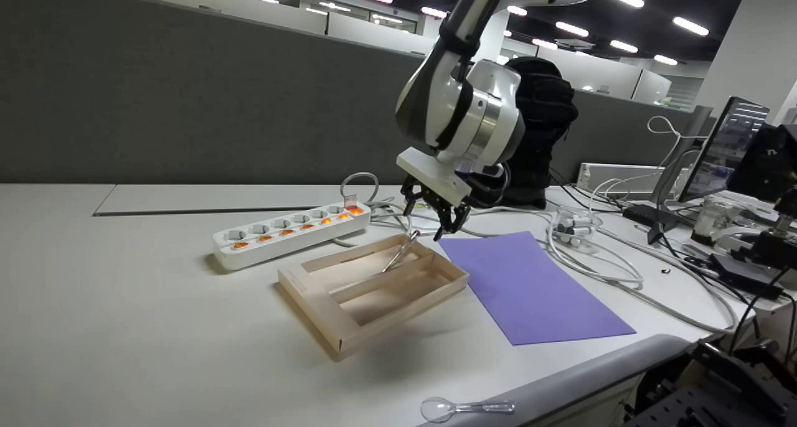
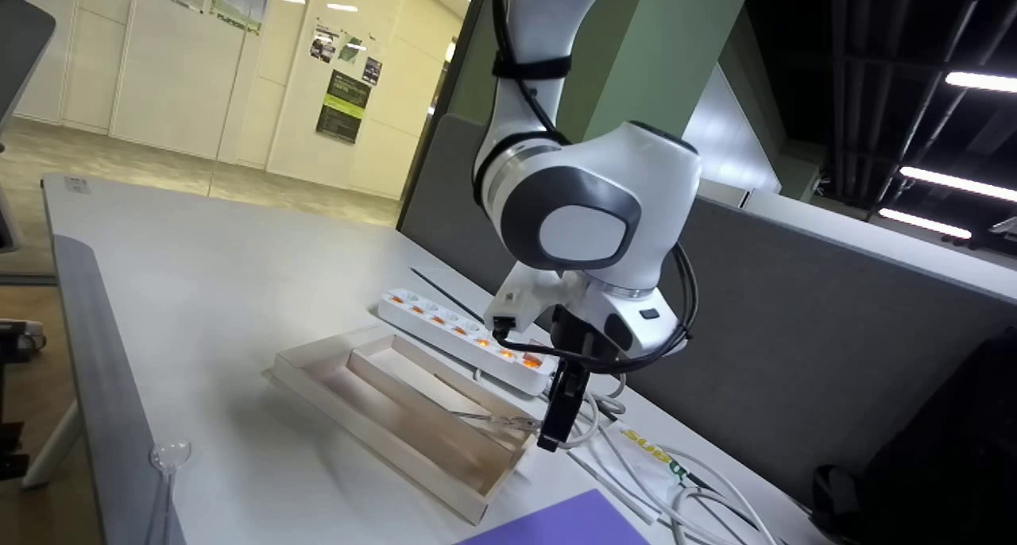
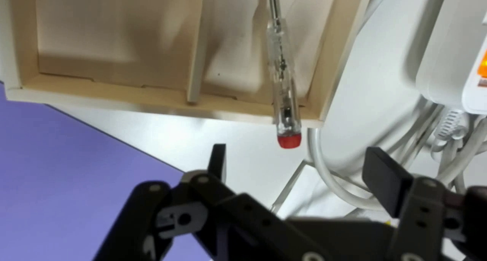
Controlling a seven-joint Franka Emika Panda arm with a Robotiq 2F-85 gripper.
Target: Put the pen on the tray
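Observation:
The pen point(image 3: 282, 70) is a thin clear stick with a metal shaft and a red end cap. It lies tilted in the pale wood tray point(image 3: 114, 97), in the compartment nearer the power strip. Its shaft end is inside and its red end sticks out over the short rim. Both exterior views show the pen point(image 1: 400, 254) point(image 2: 500, 422) and the tray point(image 1: 311, 305) point(image 2: 377, 442). My gripper point(image 3: 296, 162) is open and empty, just beyond the red end, with its fingers apart and not touching the pen. It also shows in both exterior views point(image 1: 424, 221) point(image 2: 550, 443).
A white power strip point(image 1: 292, 234) lies behind the tray. A purple sheet point(image 1: 529, 284) lies beside the tray. Loose cables point(image 1: 598, 274) run behind the sheet. A clear spoon point(image 1: 467, 408) lies at the table's front edge. A black backpack point(image 1: 542, 116) stands against the grey partition point(image 1: 218, 97).

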